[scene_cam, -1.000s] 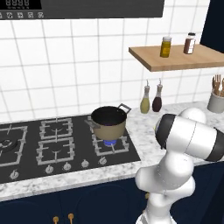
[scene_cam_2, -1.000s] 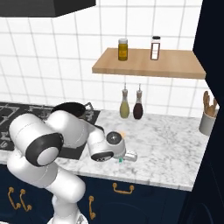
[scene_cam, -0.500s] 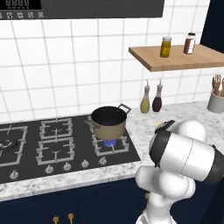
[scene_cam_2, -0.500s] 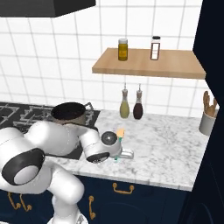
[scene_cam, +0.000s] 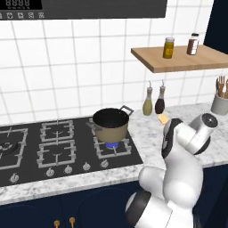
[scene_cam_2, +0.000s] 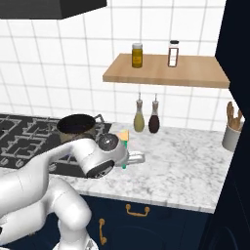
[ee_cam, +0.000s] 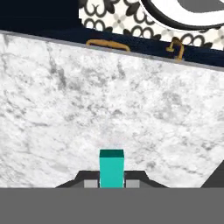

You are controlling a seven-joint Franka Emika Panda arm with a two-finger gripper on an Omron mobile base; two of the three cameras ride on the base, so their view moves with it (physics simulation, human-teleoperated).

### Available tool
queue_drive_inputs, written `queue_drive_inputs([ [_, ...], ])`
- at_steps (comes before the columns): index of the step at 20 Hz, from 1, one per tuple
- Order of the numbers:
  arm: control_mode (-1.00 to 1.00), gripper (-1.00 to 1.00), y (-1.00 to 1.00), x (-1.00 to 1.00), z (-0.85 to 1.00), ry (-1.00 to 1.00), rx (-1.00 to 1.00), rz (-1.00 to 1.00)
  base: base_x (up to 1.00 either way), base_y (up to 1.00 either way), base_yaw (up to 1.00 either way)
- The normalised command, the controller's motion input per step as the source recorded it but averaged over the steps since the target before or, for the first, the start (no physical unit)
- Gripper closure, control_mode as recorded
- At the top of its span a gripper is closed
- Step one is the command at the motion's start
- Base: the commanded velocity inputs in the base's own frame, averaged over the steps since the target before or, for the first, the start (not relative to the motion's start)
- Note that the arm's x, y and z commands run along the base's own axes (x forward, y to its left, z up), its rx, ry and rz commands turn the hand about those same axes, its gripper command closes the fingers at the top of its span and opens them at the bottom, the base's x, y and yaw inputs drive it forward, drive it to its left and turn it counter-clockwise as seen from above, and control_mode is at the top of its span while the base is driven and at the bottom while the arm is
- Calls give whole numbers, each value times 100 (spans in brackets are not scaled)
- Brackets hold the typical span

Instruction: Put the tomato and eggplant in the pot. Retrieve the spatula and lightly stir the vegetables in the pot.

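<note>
My gripper point(scene_cam_2: 127, 158) hovers over the marble counter point(scene_cam_2: 185, 166) to the right of the pot, shut on the spatula's thin green handle point(ee_cam: 112, 166). In the hand view the handle's end pokes out between my finger tips point(ee_cam: 90, 183). The spatula's pale yellow blade point(scene_cam_2: 124, 135) sticks up behind the hand, and is also seen as the blade point(scene_cam: 163, 118) in the left base view. The tan-gold pot point(scene_cam: 111, 125) with its dark inside stands on the front right burner of the stove; the pot point(scene_cam_2: 76, 125) lies left of the hand. The tomato and the eggplant are hidden.
Two bottles point(scene_cam_2: 146, 117) stand at the wall behind the gripper. A wooden shelf point(scene_cam_2: 166, 74) above them carries two jars. A grey holder point(scene_cam_2: 232, 135) with wooden utensils stands at the far right. The black stove point(scene_cam: 53, 147) spreads to the left. Drawer handles point(ee_cam: 105, 44) line the counter front.
The jaws have closed on the green handle. The arm has risen slightly and moved a little to the left, and the spatula's blade now stands up behind the hand.
</note>
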Motion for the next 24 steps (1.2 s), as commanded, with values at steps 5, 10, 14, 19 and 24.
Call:
queue_drive_inputs([
  [5, -100, 100, 22, -48, 100, -8, -44, 17, 0, 0, 0],
  [10, -100, 100, 16, -33, 100, -11, -50, 25, 0, 0, 0],
  [14, -100, 100, 16, -15, 100, -16, -51, 31, 0, 0, 0],
  [19, -100, 100, 58, -2, 80, -9, -54, 43, 0, 0, 0],
  [24, -100, 100, 80, -1, 41, -18, -70, 34, 0, 0, 0],
])
